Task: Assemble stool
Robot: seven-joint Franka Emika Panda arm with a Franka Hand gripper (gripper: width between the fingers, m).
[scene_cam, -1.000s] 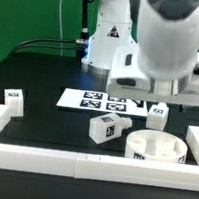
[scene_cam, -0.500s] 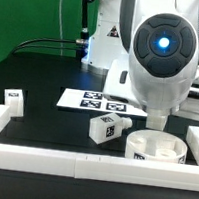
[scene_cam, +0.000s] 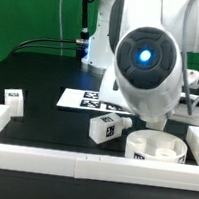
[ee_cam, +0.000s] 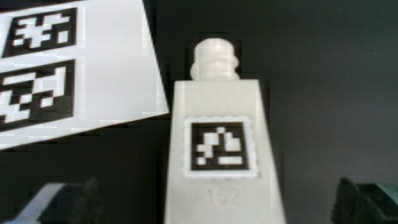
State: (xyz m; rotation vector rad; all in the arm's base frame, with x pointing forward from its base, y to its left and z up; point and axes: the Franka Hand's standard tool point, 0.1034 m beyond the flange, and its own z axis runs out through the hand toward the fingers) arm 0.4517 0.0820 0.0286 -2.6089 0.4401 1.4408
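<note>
My gripper hangs with jaws spread wide over the stool leg, its peg end at twelve o'clock, fingers flanking at four and eight, clear of it.

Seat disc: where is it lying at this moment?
In the exterior view the seat disc lies front right, just inside the corner of the white border rail. Its nearest neighbour is the tagged leg on the exterior view's left of it.
</note>
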